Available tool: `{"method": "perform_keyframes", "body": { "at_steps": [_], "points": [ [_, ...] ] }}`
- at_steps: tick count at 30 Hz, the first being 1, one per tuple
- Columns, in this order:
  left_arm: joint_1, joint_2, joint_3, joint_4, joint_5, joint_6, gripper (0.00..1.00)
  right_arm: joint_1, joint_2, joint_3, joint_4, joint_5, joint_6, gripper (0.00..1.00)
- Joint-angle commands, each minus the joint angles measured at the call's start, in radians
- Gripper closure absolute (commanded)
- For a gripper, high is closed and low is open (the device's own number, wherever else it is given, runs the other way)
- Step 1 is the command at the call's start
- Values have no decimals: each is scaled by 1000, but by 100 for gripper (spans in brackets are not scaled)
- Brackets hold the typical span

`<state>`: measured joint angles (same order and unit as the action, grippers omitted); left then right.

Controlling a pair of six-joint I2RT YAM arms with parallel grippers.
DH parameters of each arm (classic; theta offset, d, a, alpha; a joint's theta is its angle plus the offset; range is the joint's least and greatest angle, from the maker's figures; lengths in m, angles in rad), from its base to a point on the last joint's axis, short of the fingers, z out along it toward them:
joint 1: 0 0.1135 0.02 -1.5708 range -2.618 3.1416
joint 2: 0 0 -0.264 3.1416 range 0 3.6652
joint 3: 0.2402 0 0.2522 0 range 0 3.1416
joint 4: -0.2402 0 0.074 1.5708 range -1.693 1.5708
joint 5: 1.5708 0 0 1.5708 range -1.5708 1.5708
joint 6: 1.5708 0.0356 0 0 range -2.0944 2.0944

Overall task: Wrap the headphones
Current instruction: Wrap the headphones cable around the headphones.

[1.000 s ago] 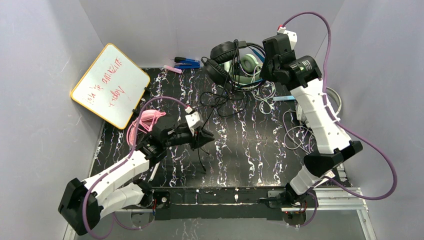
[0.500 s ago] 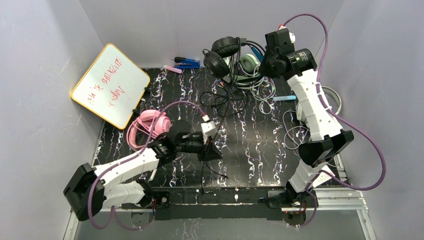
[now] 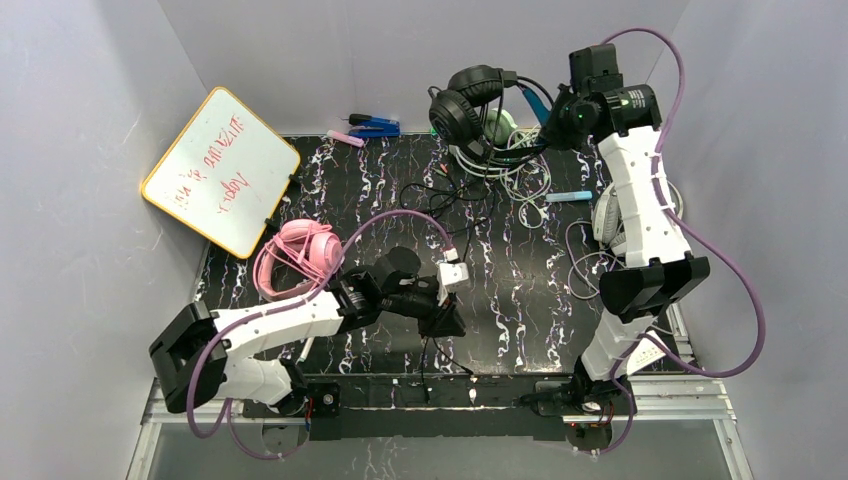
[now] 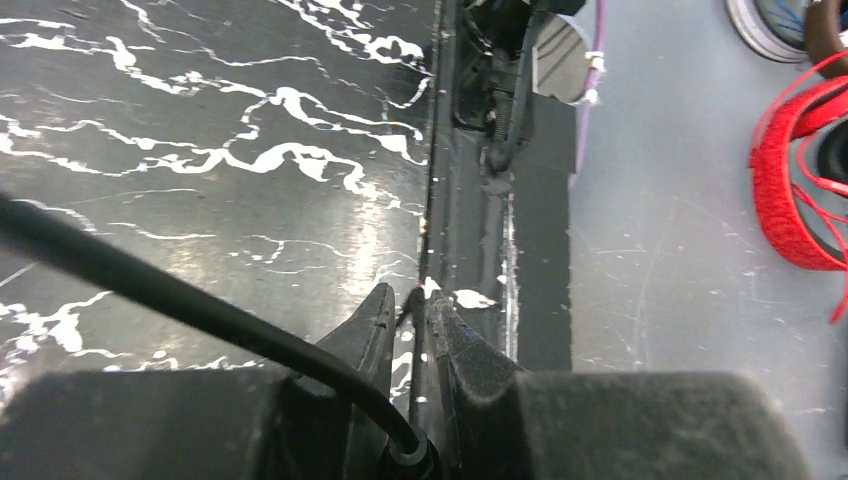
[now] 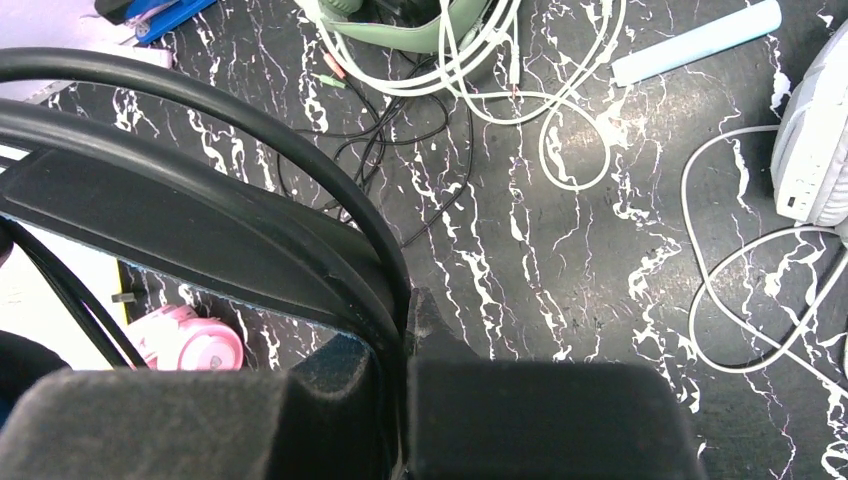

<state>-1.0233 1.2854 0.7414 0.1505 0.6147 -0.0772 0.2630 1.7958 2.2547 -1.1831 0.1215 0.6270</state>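
Far left, a whiteboard (image 3: 220, 170) is leaning on the wall and is not part of this step. The pink headphones (image 3: 295, 255) are lying on the bench (image 3: 520, 300) just behind the left arm, with pink cord looped over them. The left end effector (image 3: 447, 322) is hovering low near the front edge, its fingers nearly together and pinching a thin black cord (image 4: 417, 335). That cord is probably the black set's lead, but the tangle at mid-bench is making it hard to trace. At the back, the black headphones (image 3: 470, 100) are hanging in the air above a pale green headset (image 3: 497, 128) and a mess of white cords (image 3: 535, 185). The right end effector (image 3: 553, 112) is clamped on their headband, as the right wrist view shows. The white-grey headphones (image 3: 607, 215) are sitting at the far right, beside the right arm. This looks like the stage of drawing the lead out before winding. To do it well, the left pinch needs to be firm enough to hold the cord but light enough to let it slide. The black lead should be lifted clear of the white cords so nothing drags along. The right grip should be holding the headband steady while even turns go round it, with no jerk at the plug end.
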Motion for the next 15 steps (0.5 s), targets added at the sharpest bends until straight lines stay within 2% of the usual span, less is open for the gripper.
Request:
{"method": "perform_keyframes", "body": {
  "at_steps": [1,3,7,11,15],
  "points": [
    [-20,-69,-17,-142,-95,72,97,-47,-52,74,158,-103,56,99],
    [-16,-71,-17,-144,-144,109,97,-46,-100,22,184,-165,43,99],
    [31,-49,-23,-106,-163,70,98,-47,-204,-64,213,-233,24,99],
    [137,-15,-36,-35,-99,-31,97,-48,-266,-53,176,-275,3,99],
    [277,-10,-85,106,-36,-192,97,-48,-343,-89,210,-438,-23,99]
  ]
}}
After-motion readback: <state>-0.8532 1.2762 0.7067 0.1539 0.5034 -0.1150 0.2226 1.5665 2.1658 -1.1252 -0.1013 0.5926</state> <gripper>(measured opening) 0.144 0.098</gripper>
